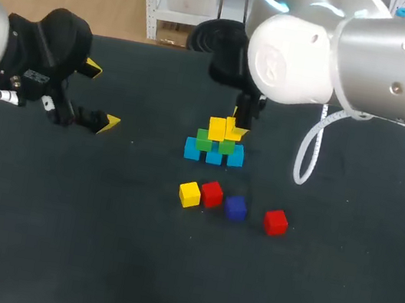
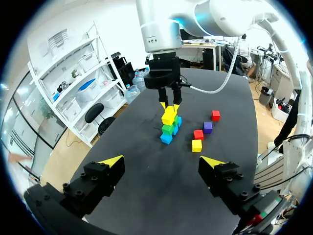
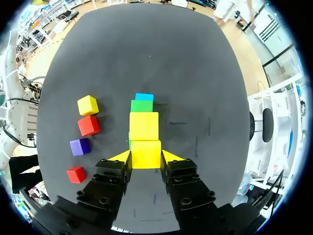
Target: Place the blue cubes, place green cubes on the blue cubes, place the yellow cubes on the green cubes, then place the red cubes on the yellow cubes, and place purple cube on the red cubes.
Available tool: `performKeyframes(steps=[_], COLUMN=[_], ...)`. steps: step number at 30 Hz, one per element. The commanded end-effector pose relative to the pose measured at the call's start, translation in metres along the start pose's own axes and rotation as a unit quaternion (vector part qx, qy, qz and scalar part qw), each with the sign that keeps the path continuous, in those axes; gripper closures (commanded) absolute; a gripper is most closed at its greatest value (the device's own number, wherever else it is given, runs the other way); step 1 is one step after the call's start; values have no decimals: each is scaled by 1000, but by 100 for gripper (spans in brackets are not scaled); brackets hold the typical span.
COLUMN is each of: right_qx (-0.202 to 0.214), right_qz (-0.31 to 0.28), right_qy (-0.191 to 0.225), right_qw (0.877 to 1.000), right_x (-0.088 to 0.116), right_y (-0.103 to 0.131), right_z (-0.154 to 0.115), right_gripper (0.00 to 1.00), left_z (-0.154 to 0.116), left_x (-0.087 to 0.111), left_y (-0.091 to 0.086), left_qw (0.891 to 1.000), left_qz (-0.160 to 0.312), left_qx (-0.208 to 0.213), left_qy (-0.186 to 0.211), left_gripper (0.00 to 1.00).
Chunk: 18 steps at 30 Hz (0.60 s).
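Closest to the head camera is the right arm [image 1: 374, 56], coming in from the far right corner and reaching down to the middle of the dark surface [image 1: 77, 247]. Its end effector, the right end effector [image 3: 145, 156], is closed on a yellow cube, the held yellow cube [image 3: 145, 153], with one yellow-tipped finger pressed to each side. This cube sits at the top of the stack, just beside the placed yellow cube [image 3: 144, 125] and level with it. Whether it already rests on the green layer cannot be told.

The stack stands at the middle of the surface, a little toward the far edge. The blue cubes [image 1: 213, 156] form its bottom row and the green cubes [image 1: 204, 142] lie on them.

Toward the near edge from the stack lie four single cubes in a loose row: the loose yellow cube [image 1: 189, 194], touching or nearly touching the first red cube [image 1: 212, 193], then the purple cube [image 1: 236, 208], and apart to the right the second red cube [image 1: 275, 221].

Over the left side of the surface, well apart from the stack, hangs the left end effector [image 1: 101, 94], fingers spread wide and holding nothing.
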State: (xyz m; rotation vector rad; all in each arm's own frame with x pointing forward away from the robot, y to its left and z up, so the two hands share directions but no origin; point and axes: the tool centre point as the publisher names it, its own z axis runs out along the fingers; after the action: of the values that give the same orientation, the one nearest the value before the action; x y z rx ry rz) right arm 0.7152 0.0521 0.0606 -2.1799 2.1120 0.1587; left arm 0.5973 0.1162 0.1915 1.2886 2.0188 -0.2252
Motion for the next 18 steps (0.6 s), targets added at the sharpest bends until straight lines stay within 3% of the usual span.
performKeyframes(steps=[1,18], right_qx=[-3,-6], right_qz=[-1,-2], right_qy=[0,-1], right_qw=[1000,1000], right_x=[-1,0], right_y=[-2,3], right_z=[0,2], right_gripper=[100,100], left_z=[0,0], left_x=[1,1], left_y=[1,1], left_qw=[1000,1000], left_qz=[1,1], left_qx=[1,1], left_qy=[-2,-2], left_gripper=[0,0])
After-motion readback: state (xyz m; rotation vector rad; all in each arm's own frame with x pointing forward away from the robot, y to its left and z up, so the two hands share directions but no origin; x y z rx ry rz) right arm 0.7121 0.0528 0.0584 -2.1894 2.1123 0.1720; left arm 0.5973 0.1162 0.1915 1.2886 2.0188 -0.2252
